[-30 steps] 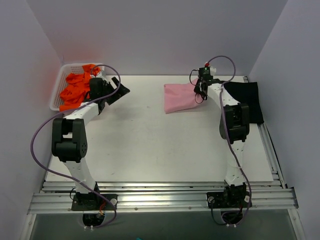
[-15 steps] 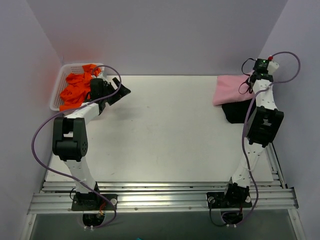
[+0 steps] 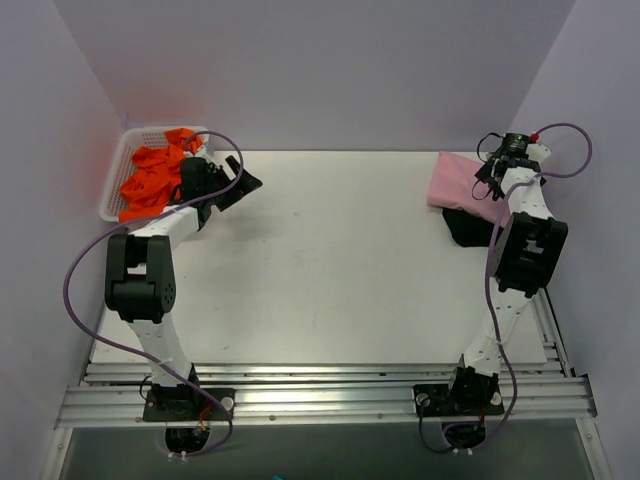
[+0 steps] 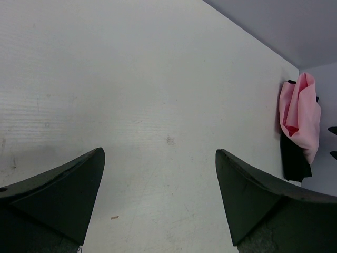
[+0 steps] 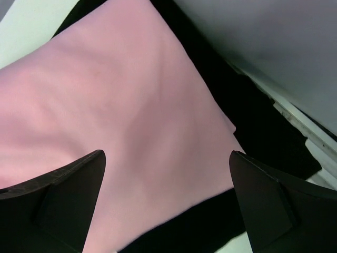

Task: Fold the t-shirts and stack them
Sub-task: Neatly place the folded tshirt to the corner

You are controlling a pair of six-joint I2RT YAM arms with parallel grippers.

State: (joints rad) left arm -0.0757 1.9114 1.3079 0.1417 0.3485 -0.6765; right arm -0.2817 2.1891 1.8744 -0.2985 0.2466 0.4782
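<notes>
A folded light pink t-shirt (image 3: 456,180) lies on top of a black t-shirt (image 3: 466,228) at the table's far right. My right gripper (image 3: 489,173) hovers just over the pink one, open with nothing between its fingers. In the right wrist view the pink t-shirt (image 5: 116,100) fills the space under the right gripper (image 5: 166,158), with the black t-shirt (image 5: 237,110) showing around it. Bright orange t-shirts (image 3: 150,178) are heaped in the basket. Beside them my left gripper (image 3: 244,176) is open over bare table, as the left wrist view shows (image 4: 158,153); far off lies the pink t-shirt (image 4: 300,113).
The white lattice basket (image 3: 111,185) stands at the far left corner against the wall. Grey walls close in the table at the back and both sides. A metal rail (image 3: 543,300) runs along the right edge, close to the stacked shirts.
My right gripper carried the pink t-shirt from mid-table to the right, onto the black one, then opened and let it go. The left arm has not moved.
</notes>
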